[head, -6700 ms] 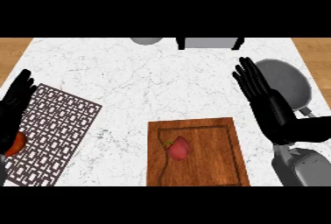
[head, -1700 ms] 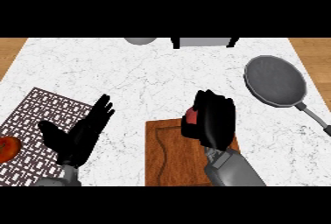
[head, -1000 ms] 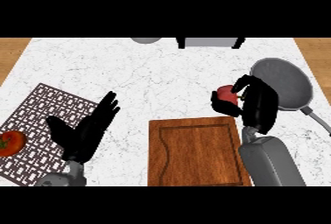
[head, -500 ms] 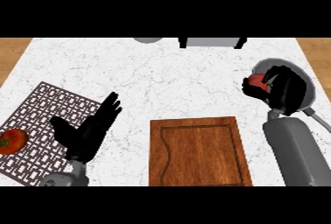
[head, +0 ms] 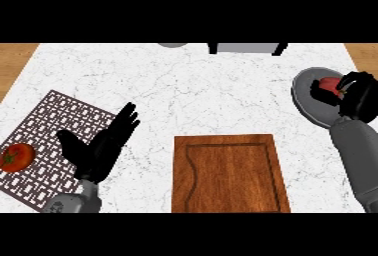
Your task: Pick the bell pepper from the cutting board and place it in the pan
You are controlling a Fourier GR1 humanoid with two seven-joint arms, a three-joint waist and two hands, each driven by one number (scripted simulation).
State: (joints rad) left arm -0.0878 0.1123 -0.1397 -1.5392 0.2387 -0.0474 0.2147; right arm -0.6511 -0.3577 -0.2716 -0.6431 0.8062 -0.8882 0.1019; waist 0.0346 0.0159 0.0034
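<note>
A single head view looks steeply down from the robot's own height onto the white marbled tabletop [head: 199, 95], close enough that both grey forearms enter from the lower edge, while the far tabletop edge lies along the top.

Both hands matte black, with slender segmented fingers and a thumb: left hand [head: 100, 147], right hand [head: 357, 97]. Behind each wrist, a smooth grey cylindrical forearm: left forearm [head: 74, 202], right forearm [head: 360, 155].

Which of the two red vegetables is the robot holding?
The bell pepper, in the right hand over the pan. The tomato lies untouched on the patterned mat.
</note>
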